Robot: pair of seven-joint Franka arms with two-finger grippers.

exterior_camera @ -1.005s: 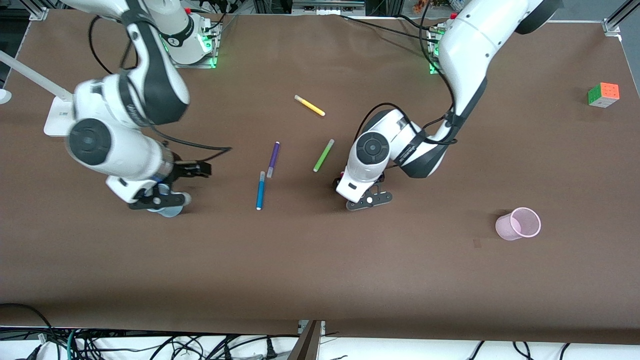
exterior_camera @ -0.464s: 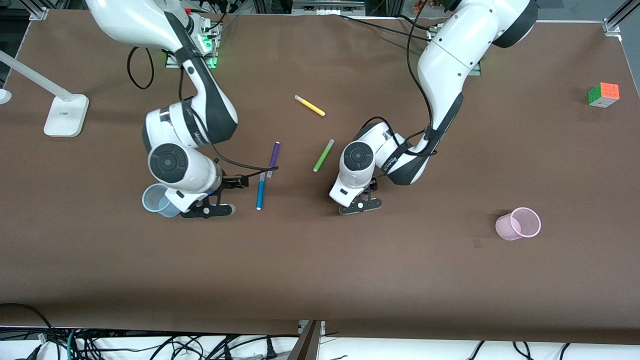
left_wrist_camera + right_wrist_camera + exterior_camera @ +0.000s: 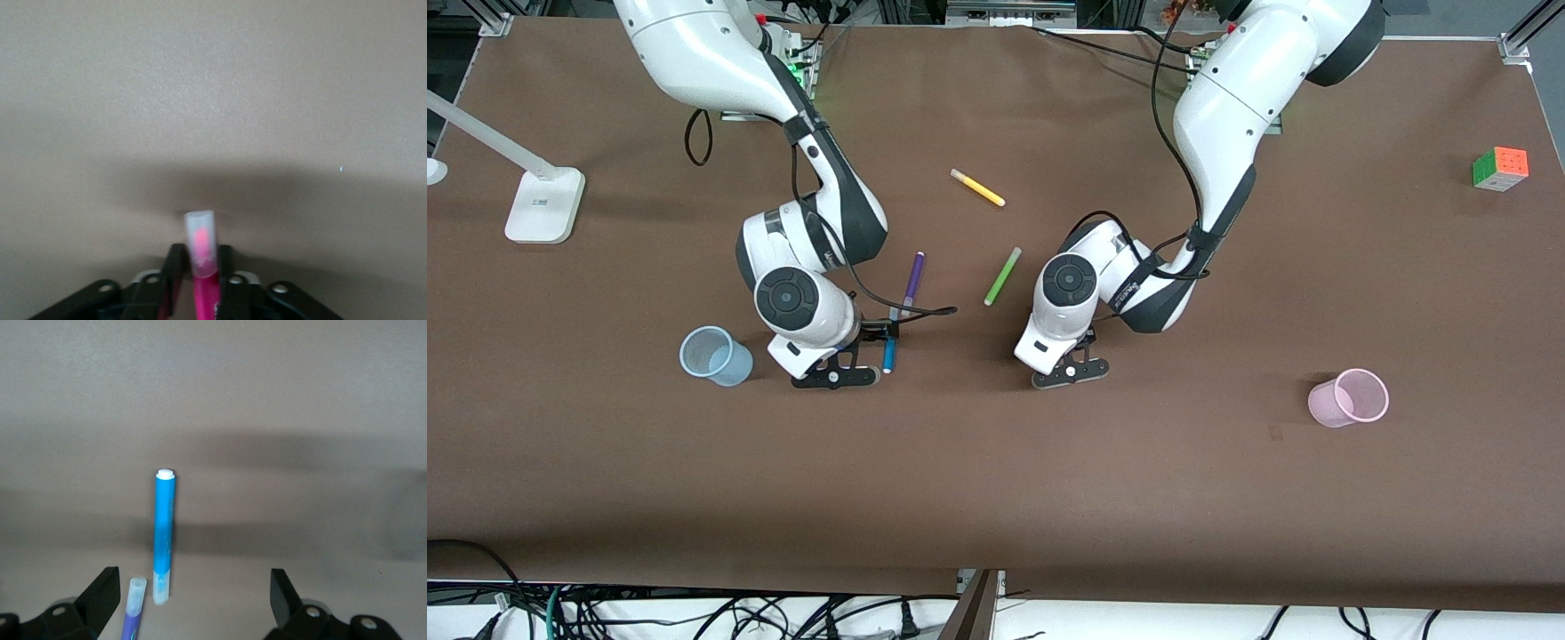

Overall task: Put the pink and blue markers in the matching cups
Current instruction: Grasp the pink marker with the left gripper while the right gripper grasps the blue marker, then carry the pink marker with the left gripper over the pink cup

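My left gripper [image 3: 200, 257] is down at the table, its fingers [image 3: 175, 267] shut on the pink marker [image 3: 201, 243], whose pale cap sticks out past them. In the front view the left gripper [image 3: 1069, 356] hides that marker. The blue marker [image 3: 888, 354] lies flat beside the purple one. My right gripper [image 3: 871, 336] hangs open right by it. In the right wrist view the blue marker [image 3: 163, 533] lies ahead of the open right gripper [image 3: 193, 580], nothing between the fingers. The blue cup [image 3: 713, 356] stands toward the right arm's end, the pink cup [image 3: 1352, 397] toward the left arm's end.
A purple marker [image 3: 912, 280], a lime green marker [image 3: 1002, 276] and a yellow marker [image 3: 977, 188] lie mid-table. A colour cube [image 3: 1500, 168] sits at the left arm's end, a white lamp base [image 3: 544, 206] at the right arm's end.
My right arm swept from over the blue cup to the blue marker, uncovering the cup. My left gripper came down and closed on the pink marker.
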